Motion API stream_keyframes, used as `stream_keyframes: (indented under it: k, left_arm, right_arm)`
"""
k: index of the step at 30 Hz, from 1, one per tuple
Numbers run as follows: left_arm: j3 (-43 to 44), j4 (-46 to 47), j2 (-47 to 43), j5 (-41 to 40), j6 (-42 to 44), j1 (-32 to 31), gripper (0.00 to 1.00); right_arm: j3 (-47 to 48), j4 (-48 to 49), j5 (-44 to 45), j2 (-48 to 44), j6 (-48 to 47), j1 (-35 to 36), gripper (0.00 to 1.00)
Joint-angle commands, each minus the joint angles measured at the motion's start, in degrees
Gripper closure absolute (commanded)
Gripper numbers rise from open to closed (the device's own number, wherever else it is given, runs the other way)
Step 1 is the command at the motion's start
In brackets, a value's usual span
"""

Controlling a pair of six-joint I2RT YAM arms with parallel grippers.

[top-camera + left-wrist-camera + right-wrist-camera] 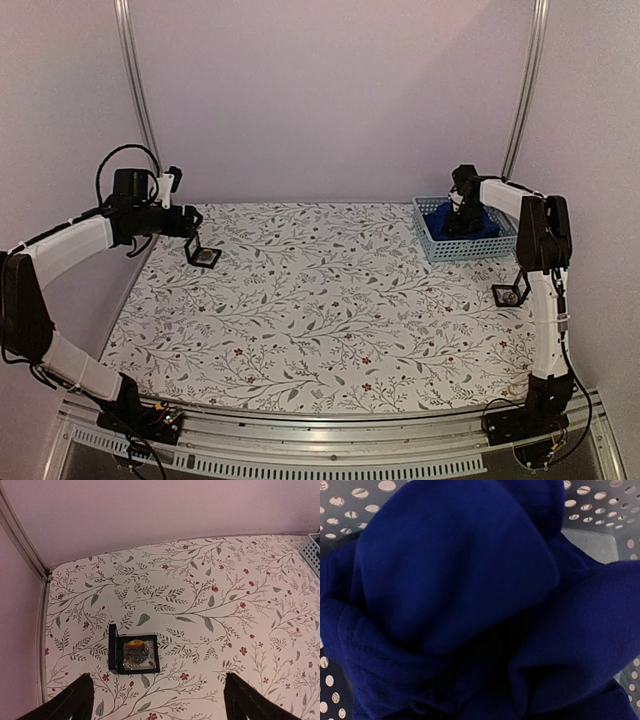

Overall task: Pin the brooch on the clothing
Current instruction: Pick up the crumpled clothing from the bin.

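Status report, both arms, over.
Left gripper open, empty, near boxed brooch. Right gripper in basket at blue shirt, grip unseen. Nothing blocking.

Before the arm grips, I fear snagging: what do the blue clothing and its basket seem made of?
The clothing looks like soft matte knit fabric, probably cotton jersey: it bunches in rounded folds and shows a stitched hem. The basket looks like rigid, smooth pale plastic, its walls punched with regular oval holes.

left arm [62, 252]: elbow bent, forearm lying along left of frame; left gripper [157, 680]: jaws spread wide; right arm [546, 275]: upright at right edge, forearm reaching to upper right; right gripper [465, 220]: pointed down, jaw state unreadable.
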Motion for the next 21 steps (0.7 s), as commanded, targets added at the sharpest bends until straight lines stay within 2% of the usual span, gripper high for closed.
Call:
stream_keyframes:
  k: [1,4,7,12,15,18,21]
  left_arm:
    - [-0.8,0.1,-0.2,0.3,-0.2,-0.8,0.1]
    - [-0.8,0.1,-0.2,0.4,-0.2,-0.9,0.1]
    - [-0.8,-0.1,-0.3,0.2,-0.1,-1.0,0.1]
    - [-0.8,-0.1,-0.7,0.0,0.0,-1.2,0.11]
    - [-0.9,-0.2,-1.0,0.0,0.0,-1.5,0.1]
    - [-0.8,-0.2,-1.3,0.1,0.0,-1.5,0.1]
    - [-0.8,-0.1,-1.6,0.2,0.0,-1.6,0.1]
  right_arm:
    - [4.9,-1.7,-3.0,4.8,-0.4,-2.8,0.76]
    - [11.3,-2.3,-4.3,6.2,-3.4,-3.5,1.0]
    - [16.5,-2.4,-5.6,4.5,-4.9,-3.5,1.0]
    - [15.9,3.5,-8.2,-9.7,-4.9,-3.4,1.0]
    - [10.1,8.7,-13.0,-21.1,-3.9,-2.6,1.0]
    - [-2.0,15.5,-19.7,-33.3,-4.5,0.0,1.0]
    - [-16.3,18.7,-23.3,-41.6,-6.4,5.8,1.0]
